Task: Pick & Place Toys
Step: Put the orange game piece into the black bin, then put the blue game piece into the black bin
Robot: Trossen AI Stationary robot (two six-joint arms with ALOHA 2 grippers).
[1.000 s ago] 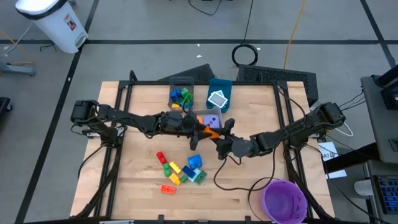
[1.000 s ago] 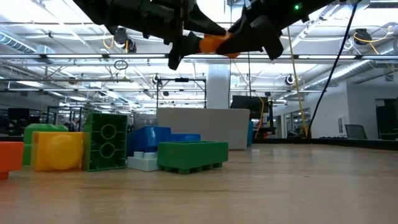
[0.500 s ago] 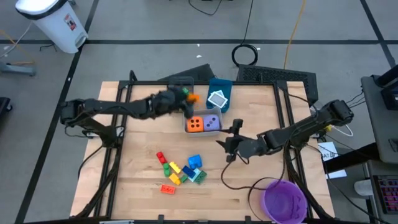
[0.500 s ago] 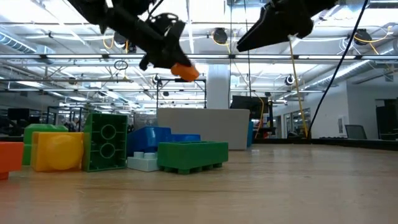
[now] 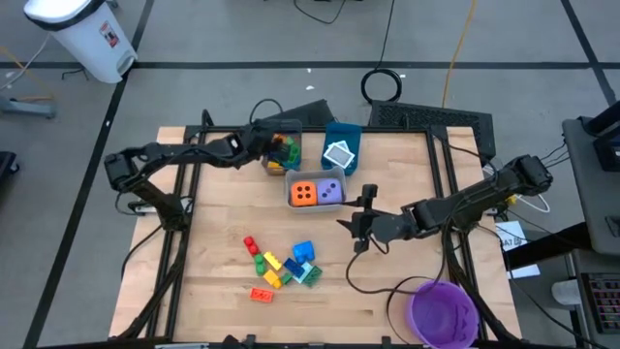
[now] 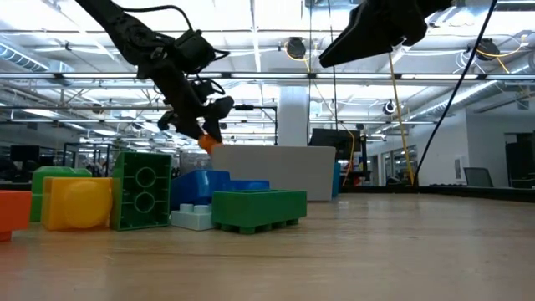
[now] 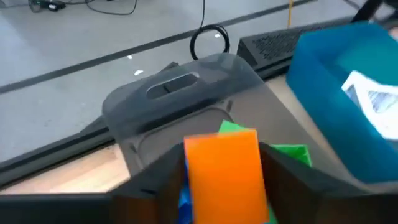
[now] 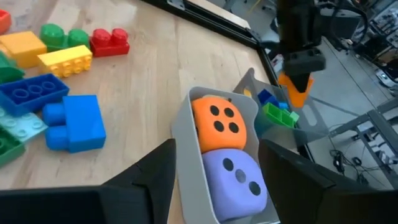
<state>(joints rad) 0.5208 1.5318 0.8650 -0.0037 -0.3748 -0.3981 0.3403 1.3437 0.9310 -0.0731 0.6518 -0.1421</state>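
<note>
Loose bricks (image 5: 280,264) wait in a scatter at the lower middle of the high view, on the bare worktop (image 5: 213,291), apparently unsorted stock yet to be collected. Above them, right of centre, the right end effector (image 5: 362,219) hangs empty with its fingers parted, near a small grey bin (image 5: 291,197) that already holds the orange die (image 5: 304,193) and the purple die (image 5: 329,192) side by side, kept apart from the bricks. Farther back, at the upper middle, the left end effector (image 5: 263,145) is poised over a dark grey bin (image 7: 186,93) of mixed bricks, an orange brick (image 7: 222,168) sitting between its fingers directly above that bin, in position to be dropped among its own kind. Beside it, the blue bin (image 5: 342,145) carries white cards with grey faces, sorted by type.
</note>
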